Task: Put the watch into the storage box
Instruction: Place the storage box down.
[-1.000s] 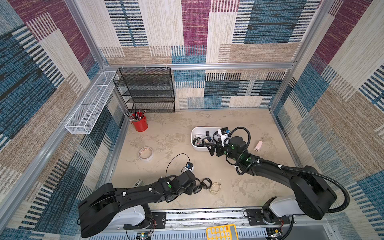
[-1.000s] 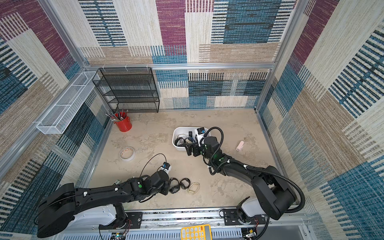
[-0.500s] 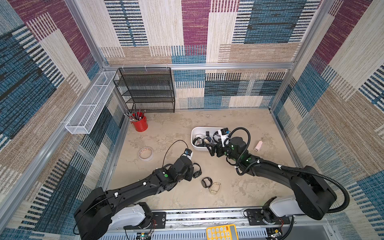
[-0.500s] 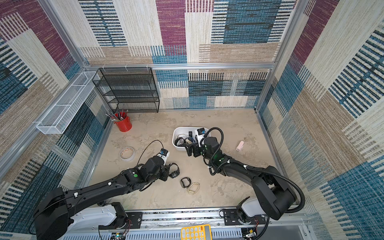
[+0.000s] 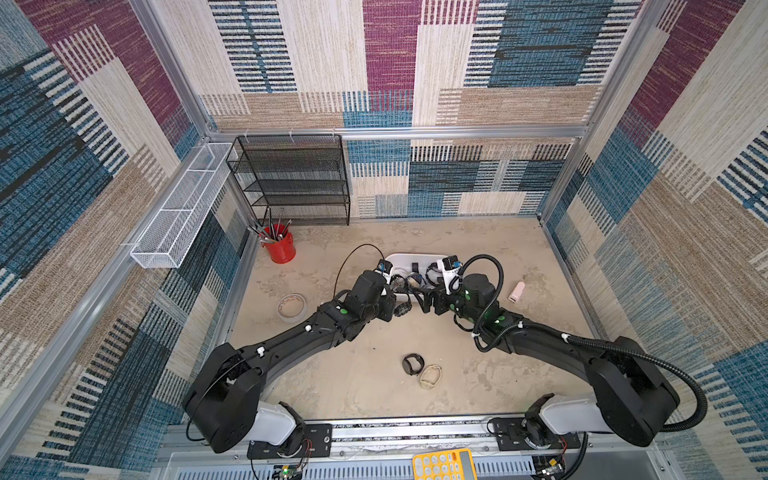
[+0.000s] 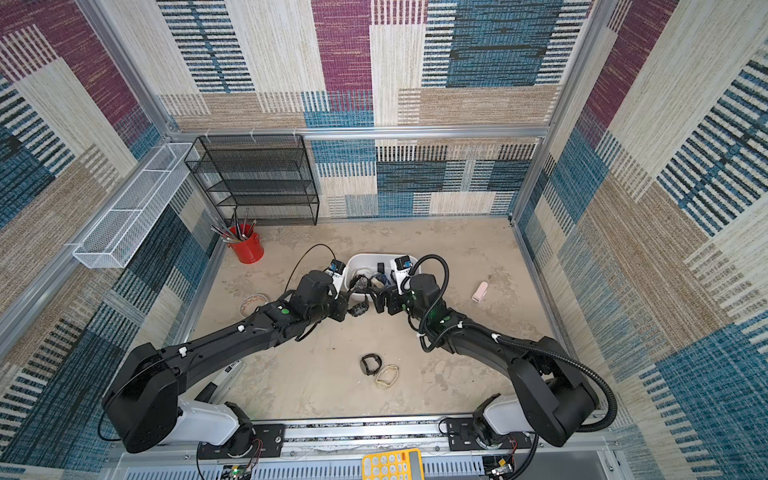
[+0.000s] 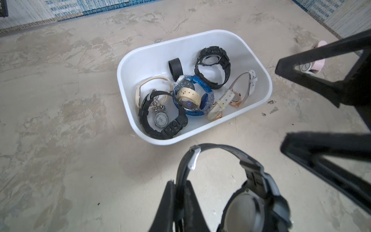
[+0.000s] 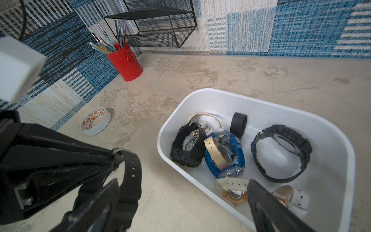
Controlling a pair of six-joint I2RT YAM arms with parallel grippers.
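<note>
Gripping a black watch (image 7: 255, 176) by its strap, the left tool (image 7: 179, 184) hangs just short of the storage box (image 7: 152, 58), dead ahead; the right tool (image 8: 181, 181) gapes empty alongside.

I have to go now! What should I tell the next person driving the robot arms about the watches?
The left gripper has its jaws shut on the strap of a black watch, held above the table just short of the storage box.
The right gripper has its jaws open and empty beside the box.
Done: several watches lie in the box.
Left: drop the held watch in. After that, probably the loose black watch and cream watch on the table.
</note>
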